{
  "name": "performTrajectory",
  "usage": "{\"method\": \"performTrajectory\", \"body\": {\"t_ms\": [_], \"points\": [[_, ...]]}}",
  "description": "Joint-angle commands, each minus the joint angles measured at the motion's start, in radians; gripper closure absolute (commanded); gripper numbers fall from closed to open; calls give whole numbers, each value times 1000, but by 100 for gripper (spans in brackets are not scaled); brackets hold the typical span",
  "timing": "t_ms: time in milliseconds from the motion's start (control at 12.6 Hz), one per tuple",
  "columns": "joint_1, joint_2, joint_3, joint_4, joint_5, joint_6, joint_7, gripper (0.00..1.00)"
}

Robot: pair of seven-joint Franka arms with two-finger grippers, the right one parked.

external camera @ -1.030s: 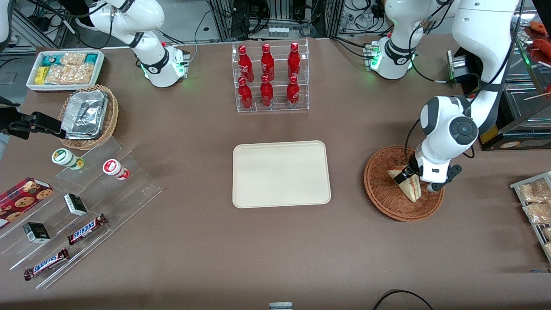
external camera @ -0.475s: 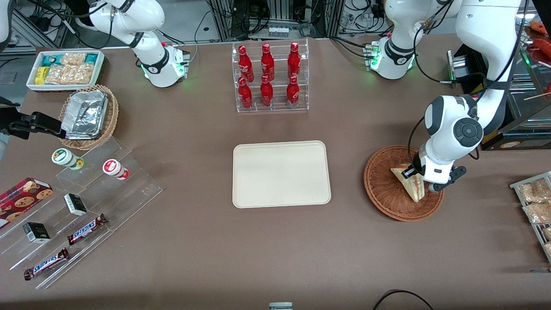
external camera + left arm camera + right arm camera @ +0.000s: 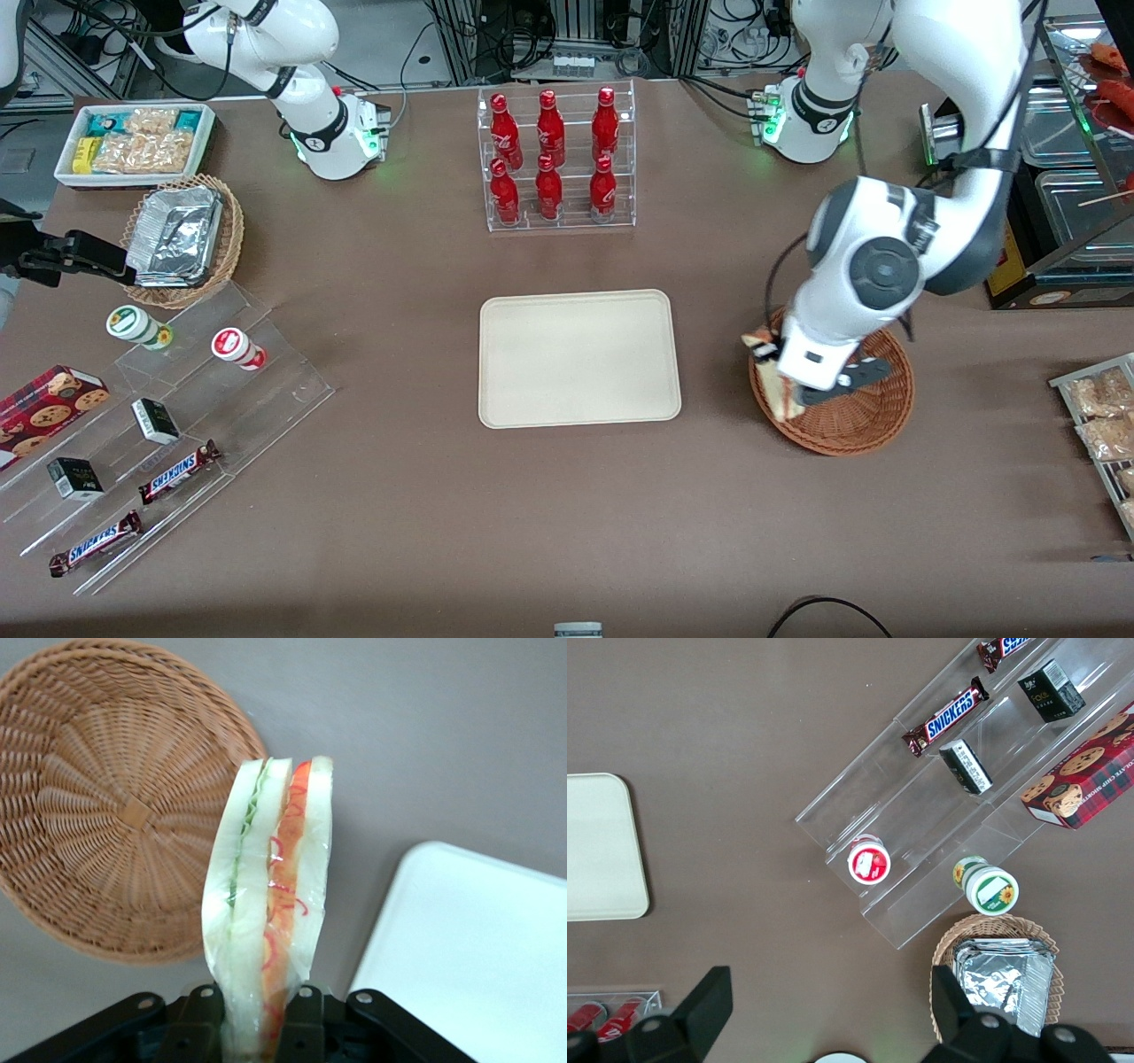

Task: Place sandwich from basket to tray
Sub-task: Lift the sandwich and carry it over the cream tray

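My left gripper (image 3: 772, 372) is shut on the sandwich (image 3: 780, 392), a wrapped wedge of pale bread with red and green filling. It holds the sandwich lifted above the rim of the reddish-brown wicker basket (image 3: 864, 416), on the side facing the tray. In the left wrist view the sandwich (image 3: 270, 904) stands edge-on between the black fingers (image 3: 301, 1019), with the empty basket (image 3: 115, 815) and a corner of the tray (image 3: 478, 948) below. The cream tray (image 3: 578, 357) lies empty at the table's middle.
A clear rack of red bottles (image 3: 554, 159) stands farther from the front camera than the tray. Toward the parked arm's end are a tan basket with foil containers (image 3: 182, 239), a white snack bin (image 3: 133, 142) and a clear stepped shelf (image 3: 168, 425) with snacks. Snack packets (image 3: 1103, 416) lie at the working arm's end.
The gripper has lifted the sandwich out of the basket's middle and carried it toward the tray, to above the basket's rim. The arm's wrist has swung along with it.
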State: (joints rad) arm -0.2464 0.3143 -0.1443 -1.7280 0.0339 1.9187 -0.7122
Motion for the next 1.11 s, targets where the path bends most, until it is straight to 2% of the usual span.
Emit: {"method": "performTrajectory", "body": {"t_ms": [0, 396, 713, 1030], "points": [[-14, 58, 11, 106, -19, -75, 8, 100], [-53, 101, 8, 142, -17, -70, -18, 100], [-149, 196, 8, 220, -20, -63, -32, 100], [-258, 314, 9, 317, -25, 3, -140, 100]]}}
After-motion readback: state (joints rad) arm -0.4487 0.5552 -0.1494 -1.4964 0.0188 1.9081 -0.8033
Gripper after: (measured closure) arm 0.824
